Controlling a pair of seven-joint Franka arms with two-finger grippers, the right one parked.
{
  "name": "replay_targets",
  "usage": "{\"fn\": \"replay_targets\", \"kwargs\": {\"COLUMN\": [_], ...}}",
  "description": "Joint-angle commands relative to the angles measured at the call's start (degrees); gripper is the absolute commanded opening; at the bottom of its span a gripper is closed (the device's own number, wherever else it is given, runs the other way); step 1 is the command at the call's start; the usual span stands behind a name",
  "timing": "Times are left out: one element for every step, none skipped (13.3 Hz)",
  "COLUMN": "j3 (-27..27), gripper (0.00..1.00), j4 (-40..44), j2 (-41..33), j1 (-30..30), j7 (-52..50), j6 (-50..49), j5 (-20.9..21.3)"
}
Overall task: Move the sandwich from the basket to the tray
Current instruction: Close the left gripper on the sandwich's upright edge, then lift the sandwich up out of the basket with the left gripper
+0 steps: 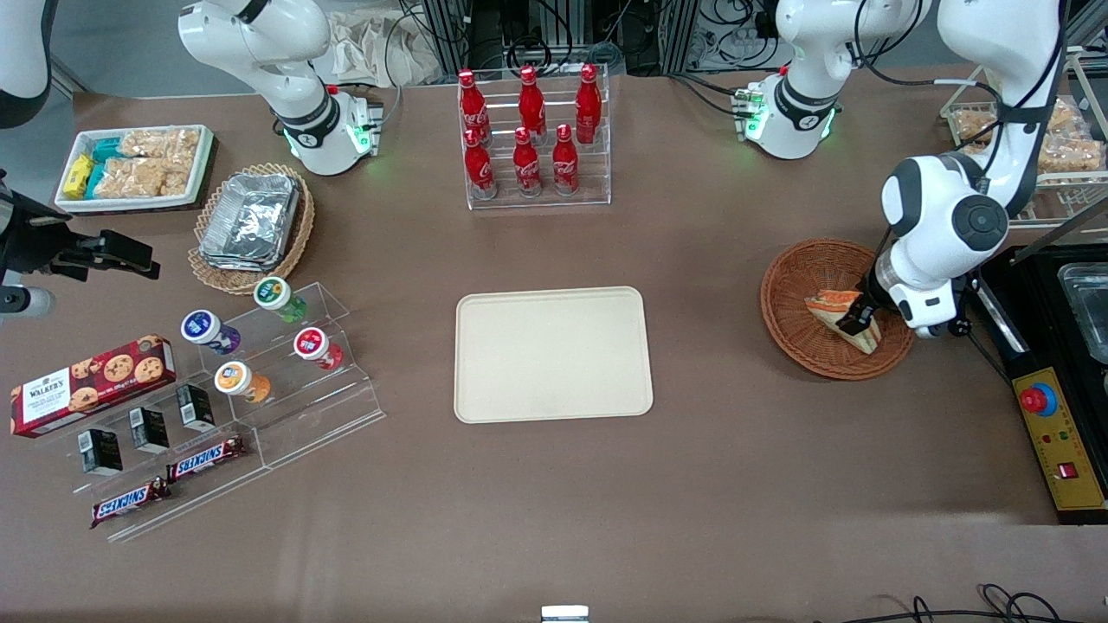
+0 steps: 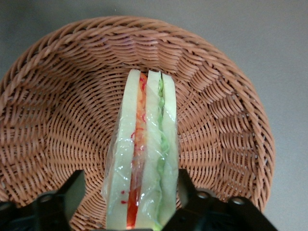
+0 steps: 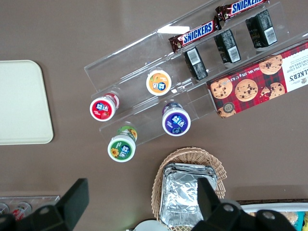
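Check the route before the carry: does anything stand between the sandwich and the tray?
Nothing visible does. The gripper straddles the sandwich in the basket, fingers open on either side. Only bare table lies between the basket and the tray, which holds nothing.

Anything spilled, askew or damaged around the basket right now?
Nothing stands out. The sandwich stands on edge in the basket, wrap intact, with the gripper open astride it. The tray sits flat and bare.

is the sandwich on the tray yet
No, the sandwich lies in the basket between the open gripper fingers; the tray is bare.
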Motion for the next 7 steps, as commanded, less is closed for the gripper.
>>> {"fn": "replay_targets", "kwargs": {"j3": [-0.23, -0.23, -0.23, -0.23, -0.32, -0.41, -0.41], "gripper": [0.0, 0.0, 0.0, 0.0, 0.0, 0.0, 0.0], "j4": [-1.82, -1.73, -1.55, -1.47, -1.03, -0.07, 1.33], "j2": [-0.1, -0.45, -1.32, -2.63, -3.6, -4.92, -5.54], "j1": [-0.11, -0.11, -0.02, -0.11, -0.11, -0.02, 0.07], "j7": [-1.69, -1.52, -0.73, -0.46, -0.37, -0.37, -0.11], "j6": [3.46, 3.37, 2.68, 1.1, -1.7, -4.51, -7.41], "j5": [0.34, 0.34, 0.34, 0.43, 1.91, 4.79, 7.0]}}
